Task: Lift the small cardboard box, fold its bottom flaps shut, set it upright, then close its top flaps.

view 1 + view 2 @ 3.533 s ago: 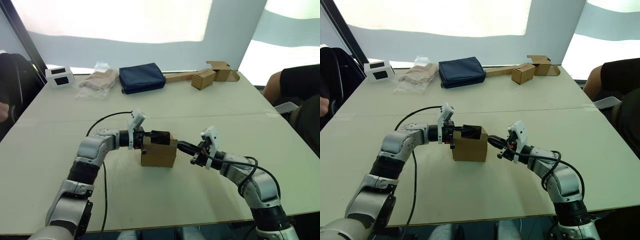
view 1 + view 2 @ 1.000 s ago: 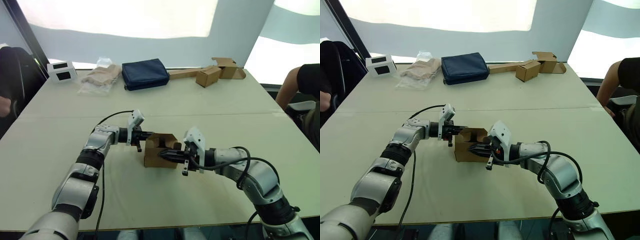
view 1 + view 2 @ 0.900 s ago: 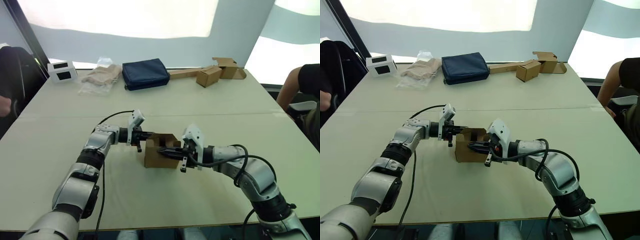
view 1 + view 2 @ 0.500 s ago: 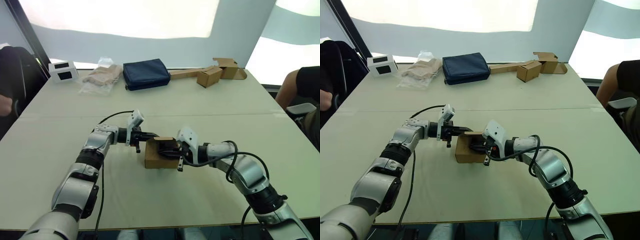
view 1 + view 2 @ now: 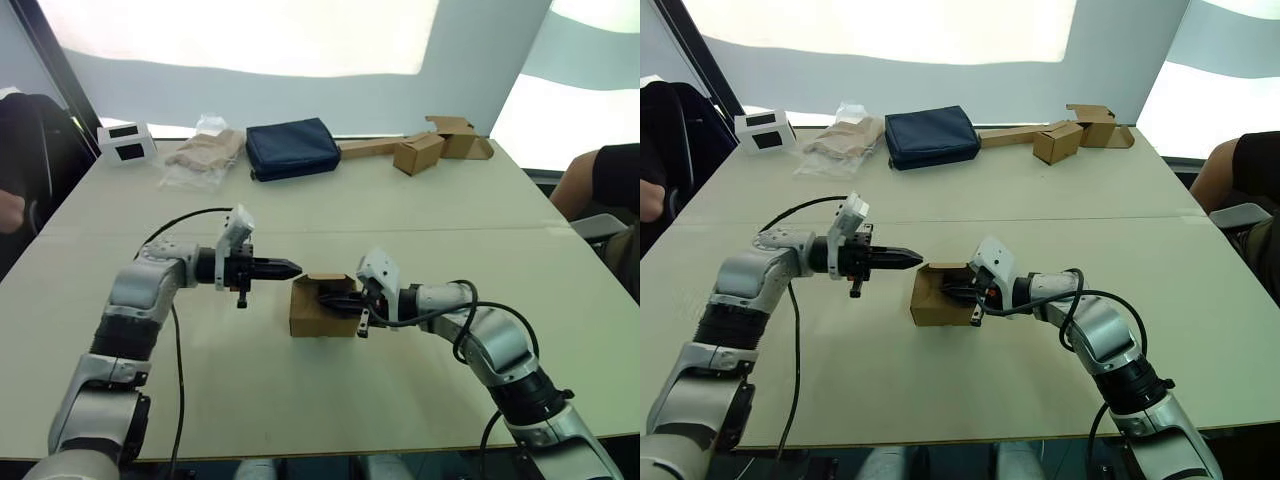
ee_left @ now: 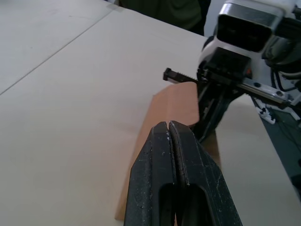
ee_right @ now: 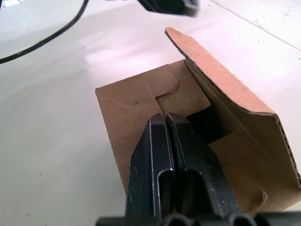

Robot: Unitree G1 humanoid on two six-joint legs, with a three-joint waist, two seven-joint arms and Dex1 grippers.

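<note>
We press our right end effector [image 5: 962, 291], fingers together, onto the bottom flaps of the small cardboard box [image 5: 936, 301] on the table [image 5: 1040, 200], likely to fold them in, our closed left end effector [image 5: 908, 257] just beside.

A: Plain brown on the small cardboard box [image 5: 318, 312], no print anywhere, same brown on its flaps inside

B: And the left gripper [image 5: 291, 267]? Black fingers, white housing behind them. The right gripper [image 7: 165, 123] is black too, with a white block at its wrist

A: Table [image 5: 330, 206] is pale cream all over. Far side, a navy blue pouch [image 5: 291, 150]

B: Left of that, a clear plastic bag [image 5: 198, 158] with tan stuff in it, then a white device [image 5: 122, 142] with black panels

A: Far right, two tan boxes [image 5: 436, 147] and a tan cardboard strip [image 5: 364, 149]
</note>
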